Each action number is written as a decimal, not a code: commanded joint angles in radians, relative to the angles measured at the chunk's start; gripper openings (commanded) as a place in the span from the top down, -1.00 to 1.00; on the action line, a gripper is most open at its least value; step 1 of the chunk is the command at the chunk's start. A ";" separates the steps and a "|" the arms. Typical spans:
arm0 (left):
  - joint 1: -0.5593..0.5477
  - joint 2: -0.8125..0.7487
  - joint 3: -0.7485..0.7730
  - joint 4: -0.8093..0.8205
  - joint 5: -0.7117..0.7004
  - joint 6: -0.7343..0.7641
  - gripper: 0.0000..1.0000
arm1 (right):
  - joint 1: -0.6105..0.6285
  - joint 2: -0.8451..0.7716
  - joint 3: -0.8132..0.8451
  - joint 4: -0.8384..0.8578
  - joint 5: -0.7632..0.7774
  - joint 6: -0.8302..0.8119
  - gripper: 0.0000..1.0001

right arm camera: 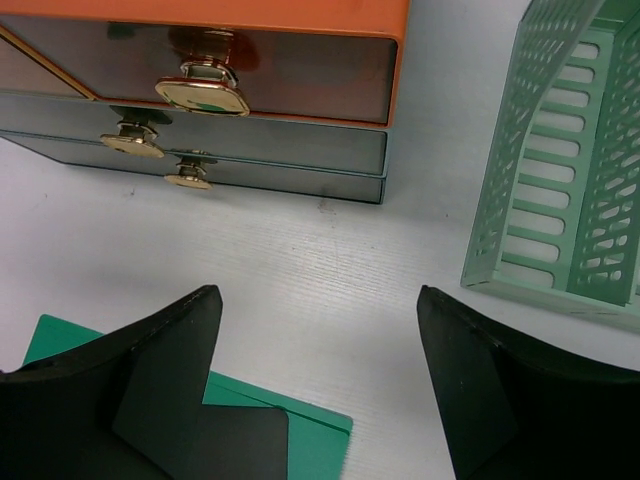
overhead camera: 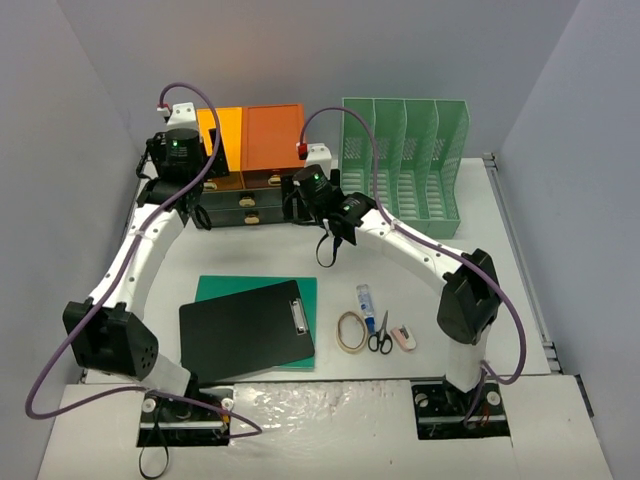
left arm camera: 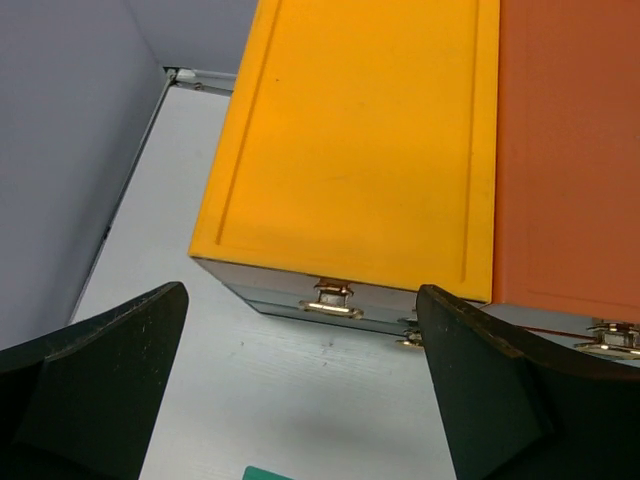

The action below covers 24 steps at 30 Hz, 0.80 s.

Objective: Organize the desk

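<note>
Left jaws spread wide, nothing between them, hanging over the front of the yellow-topped drawer box (left arm camera: pixel 350 130). Right jaws parted too, empty, low in front of the orange-topped drawer box (right arm camera: pixel 200 60), with the green file rack (right arm camera: pixel 560 150) just off to their right.

Beneath both runs the table (overhead camera: pixel 270 255), white and walled in. It's a fixed slab with nothing to lift, so the work is what lies on it. Near the front edge a black clipboard (overhead camera: pixel 246 328) lies on a green sheet (overhead camera: pixel 300 288). To its right sits a small cluster, well apart from both arms' jaws: a tube (overhead camera: pixel 366 300), likely glue though too small to be sure, a loose band ring (overhead camera: pixel 351 331), scissors (overhead camera: pixel 380 335), and a pale little block (overhead camera: pixel 404 338).

The clipboard looks stiff, thin and flat to the surface, so I'd go for its metal clip end. The scissors look hard and slick, so pinch across the pivot. The band should be floppy and light.
</note>
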<state>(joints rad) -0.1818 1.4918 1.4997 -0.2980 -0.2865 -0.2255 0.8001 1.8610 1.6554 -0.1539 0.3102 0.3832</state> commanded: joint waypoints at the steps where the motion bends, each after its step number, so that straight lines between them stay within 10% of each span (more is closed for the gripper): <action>1: 0.057 0.060 0.090 0.089 0.182 -0.063 -0.94 | 0.005 -0.025 0.000 0.036 -0.038 -0.011 -0.52; 24: 0.144 0.259 0.266 -0.010 0.389 0.074 -0.94 | 0.010 0.107 0.144 0.107 -0.018 -0.010 -0.50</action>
<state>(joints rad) -0.0303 1.7660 1.7029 -0.2858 0.0821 -0.2050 0.8001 1.9625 1.7100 -0.1402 0.2400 0.3686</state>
